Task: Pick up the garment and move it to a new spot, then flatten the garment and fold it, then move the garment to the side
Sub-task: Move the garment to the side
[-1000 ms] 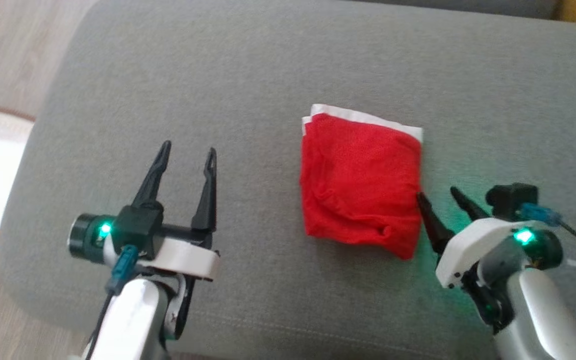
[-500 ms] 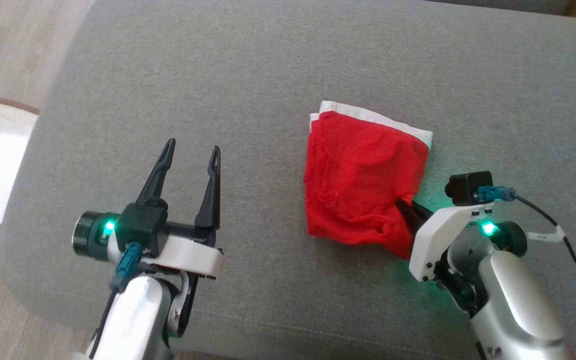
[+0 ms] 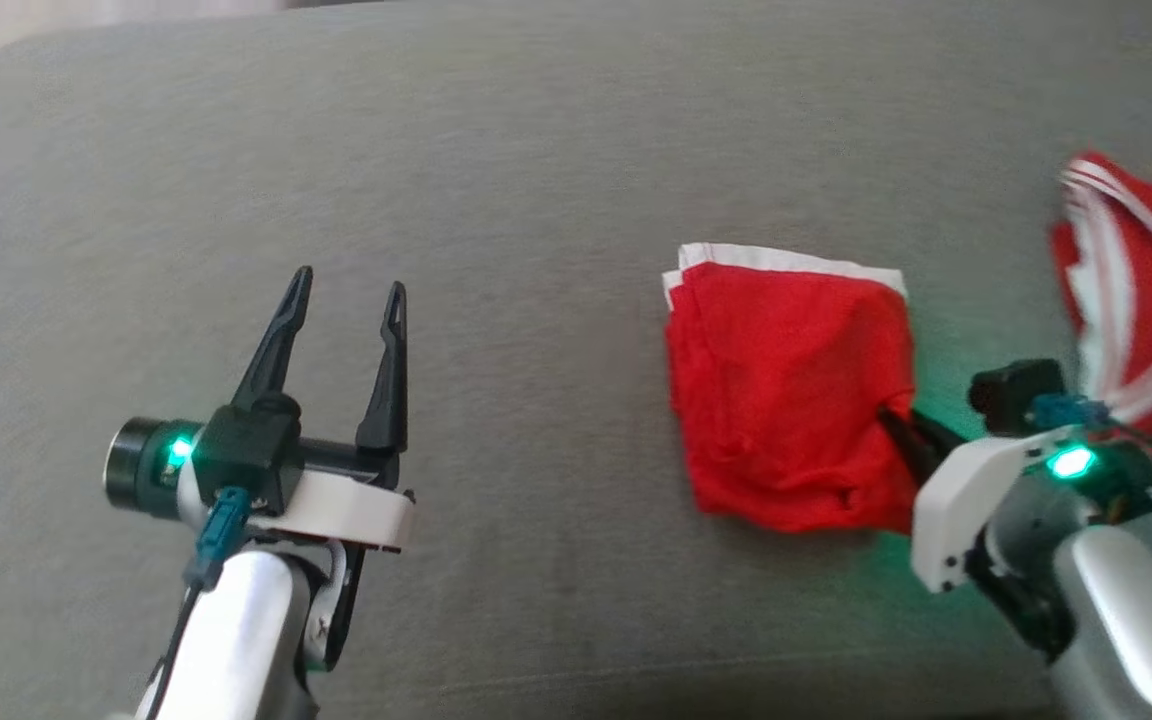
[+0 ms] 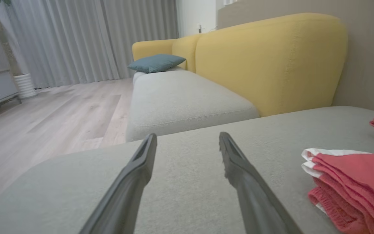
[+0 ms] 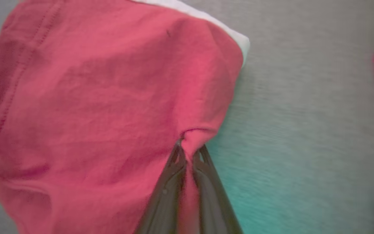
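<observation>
the left gripper (image 3: 350, 280) hung spread and empty over the grey seat (image 3: 536, 150). the right gripper (image 5: 191, 146) was clenched on the right edge of the folded red garment (image 3: 786, 390) there. beyond stood a yellow sofa (image 4: 271, 58), wood floor (image 4: 60, 110), curtains (image 4: 76, 39).

A home living room: a yellow sofa (image 4: 271, 61) with a blue cushion (image 4: 156, 62) at upper centre, long grey curtains (image 4: 76, 39) upper left, pale wood floor (image 4: 44, 117).

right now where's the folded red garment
The folded red garment lies right of centre in the head view, on the grey cushion, right edge pinched by the right gripper, left of another red garment.
</observation>
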